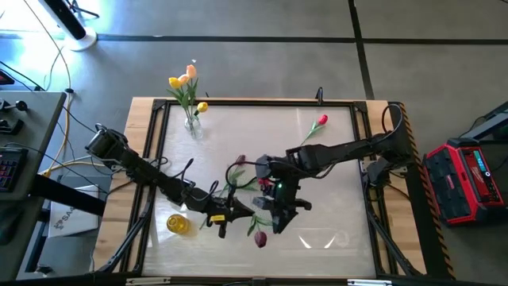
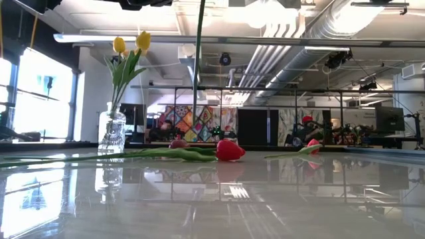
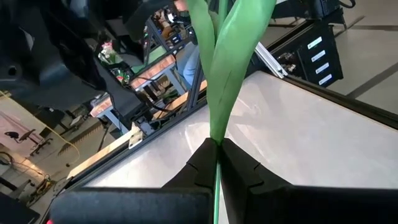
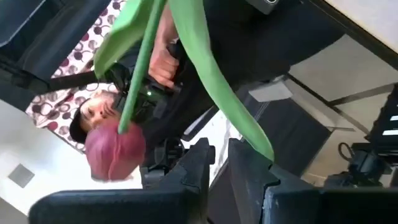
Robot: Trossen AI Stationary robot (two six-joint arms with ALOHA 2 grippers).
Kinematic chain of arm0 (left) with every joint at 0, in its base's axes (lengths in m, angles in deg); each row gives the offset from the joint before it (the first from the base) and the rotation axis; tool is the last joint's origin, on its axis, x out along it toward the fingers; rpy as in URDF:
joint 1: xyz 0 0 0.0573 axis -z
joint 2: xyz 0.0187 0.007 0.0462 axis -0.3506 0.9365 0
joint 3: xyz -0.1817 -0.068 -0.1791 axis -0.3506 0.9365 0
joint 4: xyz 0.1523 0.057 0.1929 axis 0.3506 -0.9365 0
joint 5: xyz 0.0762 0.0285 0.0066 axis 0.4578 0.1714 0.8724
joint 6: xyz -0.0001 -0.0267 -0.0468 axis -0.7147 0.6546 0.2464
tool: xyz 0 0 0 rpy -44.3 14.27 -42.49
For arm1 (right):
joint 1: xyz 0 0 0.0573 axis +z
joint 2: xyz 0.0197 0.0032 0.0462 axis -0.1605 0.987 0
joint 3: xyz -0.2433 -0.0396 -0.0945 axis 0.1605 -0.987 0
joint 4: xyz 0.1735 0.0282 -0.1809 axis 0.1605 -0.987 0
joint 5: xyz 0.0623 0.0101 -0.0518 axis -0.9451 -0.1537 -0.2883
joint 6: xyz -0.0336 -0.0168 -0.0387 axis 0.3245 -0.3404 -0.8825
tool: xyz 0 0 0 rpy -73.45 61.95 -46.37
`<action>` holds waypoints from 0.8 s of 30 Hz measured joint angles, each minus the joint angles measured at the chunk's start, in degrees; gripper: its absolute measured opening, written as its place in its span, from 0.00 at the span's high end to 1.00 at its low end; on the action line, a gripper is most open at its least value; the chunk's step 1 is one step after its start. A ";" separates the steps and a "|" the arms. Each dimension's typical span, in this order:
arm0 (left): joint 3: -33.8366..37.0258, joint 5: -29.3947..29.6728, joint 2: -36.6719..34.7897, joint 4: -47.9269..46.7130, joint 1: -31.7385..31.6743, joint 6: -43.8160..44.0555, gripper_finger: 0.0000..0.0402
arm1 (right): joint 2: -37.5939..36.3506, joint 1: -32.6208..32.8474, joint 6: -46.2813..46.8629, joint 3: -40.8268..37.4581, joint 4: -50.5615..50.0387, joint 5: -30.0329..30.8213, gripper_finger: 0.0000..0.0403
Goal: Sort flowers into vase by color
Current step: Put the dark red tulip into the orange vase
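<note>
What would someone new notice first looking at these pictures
Both arms meet at the table's near middle: the left hand is shut on a green tulip stem, and a maroon tulip hangs by the right hand. At the far left corner, a glass vase holds yellow and peach tulips.

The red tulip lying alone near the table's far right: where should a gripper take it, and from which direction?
Grip the red tulip mid-stem, coming straight down from above with the fingers across the stem. It lies flat on the table, stem running diagonally from the head, with bare surface around it; the thin stem likely fits the fingers better than the soft head.
</note>
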 joint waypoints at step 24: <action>8.82 9.68 -13.55 -2.82 -4.25 10.94 1.00 | -12.77 -0.02 -41.67 -0.92 -44.93 70.83 0.88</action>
